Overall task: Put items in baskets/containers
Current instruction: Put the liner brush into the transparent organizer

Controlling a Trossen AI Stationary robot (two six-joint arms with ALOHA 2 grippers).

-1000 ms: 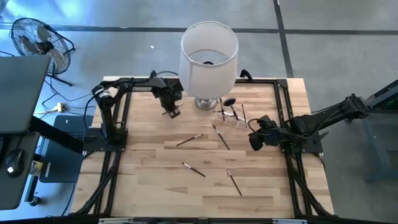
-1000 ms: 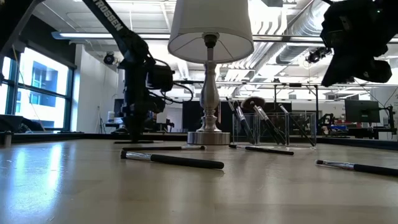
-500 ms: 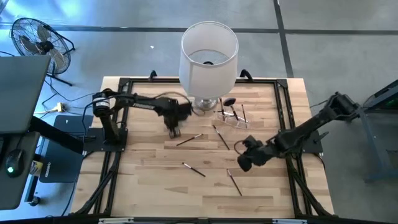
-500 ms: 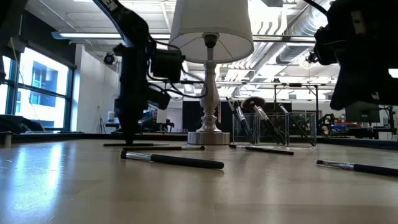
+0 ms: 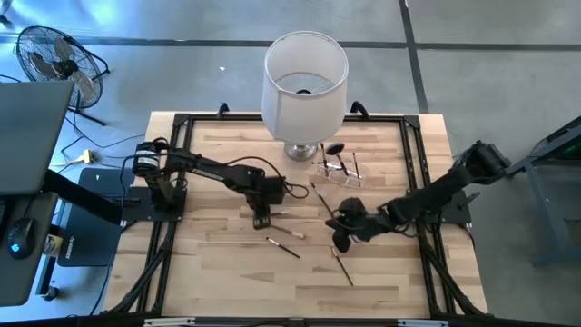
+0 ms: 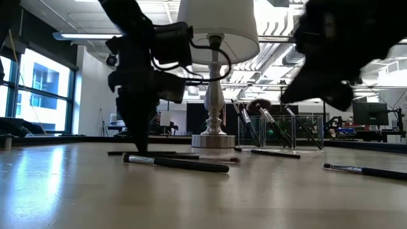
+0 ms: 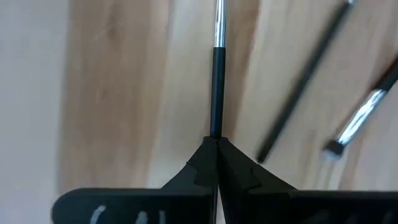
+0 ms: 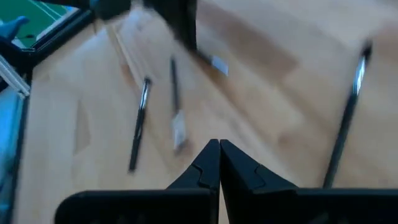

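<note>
High view, looking straight down: the left gripper [image 5: 261, 218] sits low over the middle of the pale wooden tabletop [image 5: 209, 263], its fingers pressed together with a brush between them. From the left wrist view, their closed tips grip the end of this slim black-handled makeup brush with a silver ferrule [image 7: 216, 68], held just above the wood. The right gripper [image 5: 341, 238] hangs over the tabletop's right half, fingers likewise shut but empty, with another thin brush [image 5: 342, 266] lying just in front of it. Several more slender brushes lie scattered about the middle. The small clear plastic holder [image 5: 339, 170] stands beside the silver base of a big white-shaded lamp [image 5: 305, 82], already holding a few brushes, among them a fluffy black-headed one [image 5: 335, 148].
</note>
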